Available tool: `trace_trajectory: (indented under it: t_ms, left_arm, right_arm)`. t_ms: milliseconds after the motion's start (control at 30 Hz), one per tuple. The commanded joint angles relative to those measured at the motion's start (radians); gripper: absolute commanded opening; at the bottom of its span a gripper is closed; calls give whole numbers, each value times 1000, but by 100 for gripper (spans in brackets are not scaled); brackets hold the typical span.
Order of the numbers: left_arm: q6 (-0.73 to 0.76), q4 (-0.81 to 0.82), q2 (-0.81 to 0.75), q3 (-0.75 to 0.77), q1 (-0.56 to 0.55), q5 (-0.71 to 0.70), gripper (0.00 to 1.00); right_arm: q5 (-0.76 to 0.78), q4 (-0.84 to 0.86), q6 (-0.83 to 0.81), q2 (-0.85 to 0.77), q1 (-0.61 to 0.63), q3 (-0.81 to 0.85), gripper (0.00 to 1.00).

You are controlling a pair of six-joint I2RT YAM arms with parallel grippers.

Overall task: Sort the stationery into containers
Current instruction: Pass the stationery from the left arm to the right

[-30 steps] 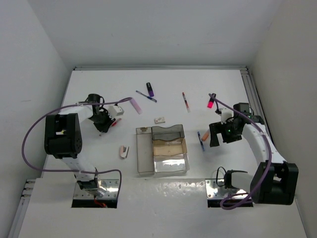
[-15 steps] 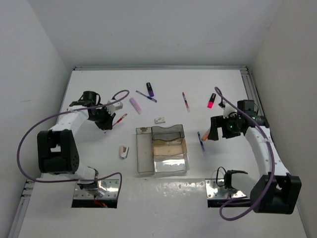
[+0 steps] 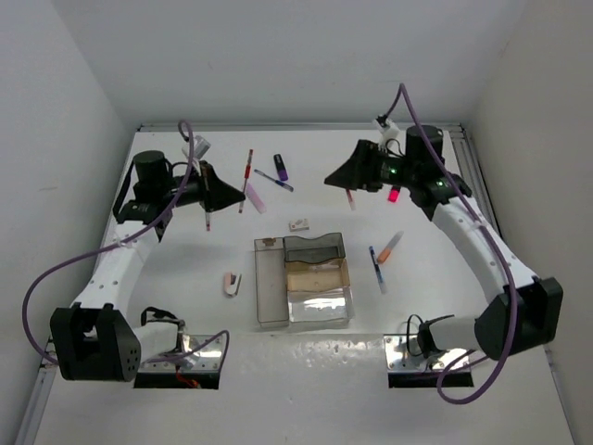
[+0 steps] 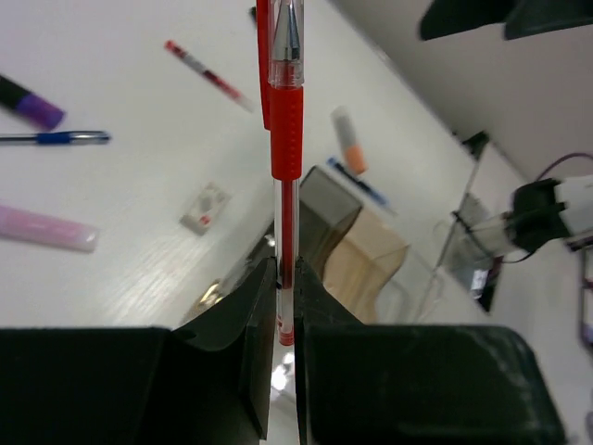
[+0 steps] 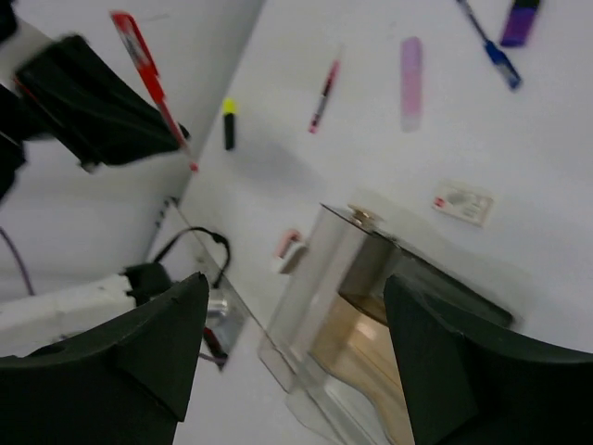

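My left gripper (image 3: 225, 193) is raised over the back left of the table and shut on a red pen (image 3: 247, 168); in the left wrist view the pen (image 4: 285, 139) stands pinched between the jaws (image 4: 279, 278). My right gripper (image 3: 335, 176) is raised at the back right, open and empty (image 5: 295, 311). The containers (image 3: 270, 283) cluster at the centre: a long smoky tray, a grey one (image 3: 313, 248), an amber one (image 3: 317, 276) and a clear one (image 3: 321, 307). On the table lie a purple highlighter (image 3: 281, 167), a blue pen (image 3: 273, 180), a pink highlighter (image 3: 253, 197) and a white eraser (image 3: 298, 223).
A red highlighter (image 3: 394, 195), an orange highlighter (image 3: 390, 247) and a second blue pen (image 3: 376, 267) lie right of the trays. A pink stapler (image 3: 232, 283) lies left of them. The right wrist view shows another red pen (image 5: 321, 95) and a yellow highlighter (image 5: 228, 123).
Both arms rose from the table and swung toward the back. My left gripper lifted the red pen off the table. My right gripper moved up and left, away from the orange highlighter.
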Motion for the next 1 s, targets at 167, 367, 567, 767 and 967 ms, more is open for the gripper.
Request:
trace_trajectory:
  t_ms: [167,367,567,767,967]
  left_arm:
    - [-492,390,-29,-82,-124,74,0]
    - [-570,406,-40,-125,-184,36,0]
    - [-561,295,-97,-235,-211,21,0]
    - [-564,317,-121,-277,-221,27,0]
    - [-573,327,-129,-266,-219,24,0]
  right_arm:
    - [-27,247,245,199,188,225,77]
    - [-12,246,247,273,269,263,77]
    - [14,275,290,290,297,245,68]
    - [20,312,336,324,329,222,58]
    - [63,292,368,358,335,213,53]
